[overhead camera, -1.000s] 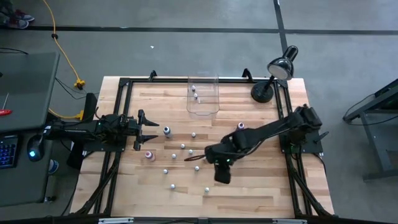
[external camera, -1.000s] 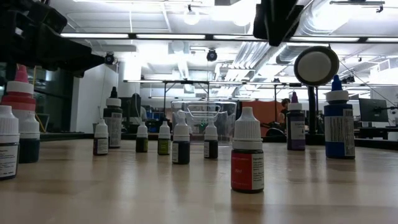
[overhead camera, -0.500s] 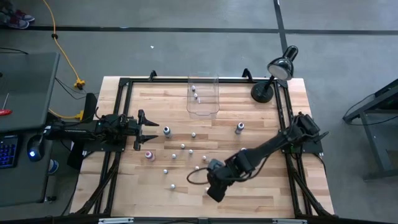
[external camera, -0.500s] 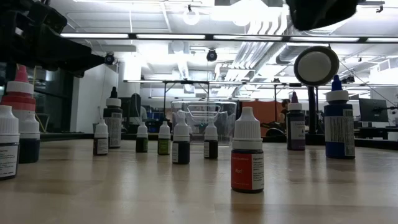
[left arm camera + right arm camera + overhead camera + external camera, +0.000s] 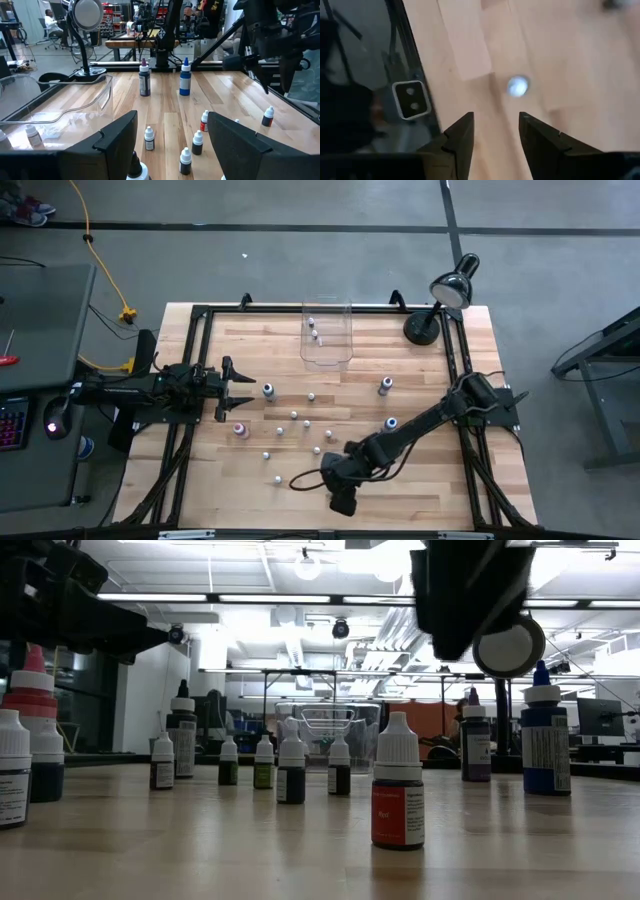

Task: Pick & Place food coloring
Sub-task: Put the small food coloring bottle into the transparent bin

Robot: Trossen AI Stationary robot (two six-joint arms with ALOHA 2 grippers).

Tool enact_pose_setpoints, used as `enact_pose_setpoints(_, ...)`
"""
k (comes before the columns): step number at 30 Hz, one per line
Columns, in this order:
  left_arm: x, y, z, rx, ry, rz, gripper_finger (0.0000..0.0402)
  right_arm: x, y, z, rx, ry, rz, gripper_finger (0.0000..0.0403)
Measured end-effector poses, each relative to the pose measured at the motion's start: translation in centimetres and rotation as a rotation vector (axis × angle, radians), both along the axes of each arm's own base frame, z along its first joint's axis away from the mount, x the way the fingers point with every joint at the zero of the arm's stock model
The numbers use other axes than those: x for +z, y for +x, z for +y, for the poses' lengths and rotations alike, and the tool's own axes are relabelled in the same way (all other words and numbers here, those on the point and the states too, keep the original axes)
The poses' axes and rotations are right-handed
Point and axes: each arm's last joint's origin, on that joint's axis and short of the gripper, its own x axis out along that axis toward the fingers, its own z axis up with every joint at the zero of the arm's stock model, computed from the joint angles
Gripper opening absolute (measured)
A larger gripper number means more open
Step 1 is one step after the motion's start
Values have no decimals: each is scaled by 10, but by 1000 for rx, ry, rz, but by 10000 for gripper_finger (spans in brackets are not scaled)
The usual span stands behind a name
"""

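Several tiny food coloring bottles with whitish caps stand upright on their bases across the middle of the wooden table (image 5: 420, 480), such as one (image 5: 311, 396) and a pink one (image 5: 239, 429). In the low view a red one (image 5: 398, 795) stands nearest. Two more (image 5: 314, 330) lie in the clear bin (image 5: 327, 355). My right gripper (image 5: 339, 500) is open and empty near the table's front edge and points down. Its wrist view (image 5: 495, 122) shows one white cap (image 5: 517, 86) on the wood just beyond the fingertips. My left gripper (image 5: 240, 389) waits open at the left, level, with a bottle (image 5: 268, 390) just ahead of it.
A black desk lamp (image 5: 440, 305) stands at the back right. A black frame rail (image 5: 190, 420) runs along the table's sides. A small camera block (image 5: 410, 100) sits at the front edge near my right gripper. Taller blue (image 5: 543, 735) and purple (image 5: 475, 740) bottles stand at the right.
My right gripper has swung from the middle of the table toward the near edge and a little to the left, staying open and empty. The bottles and the left arm have kept still.
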Motion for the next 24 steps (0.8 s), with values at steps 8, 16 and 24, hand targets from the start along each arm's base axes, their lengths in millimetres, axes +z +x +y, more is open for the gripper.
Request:
enact_pose_setpoints(8, 0, 0, 0, 0, 0, 0, 239, -4, 1, -1, 344, -234, -134, 145)
enact_pose_setpoints(16, 0, 0, 0, 0, 0, 0, 239, -25, 7, 3, 476, -302, -141, 145)
enact_pose_setpoints(24, 0, 0, 0, 0, 0, 0, 239, -26, 9, 2, 468, -313, -153, 145)
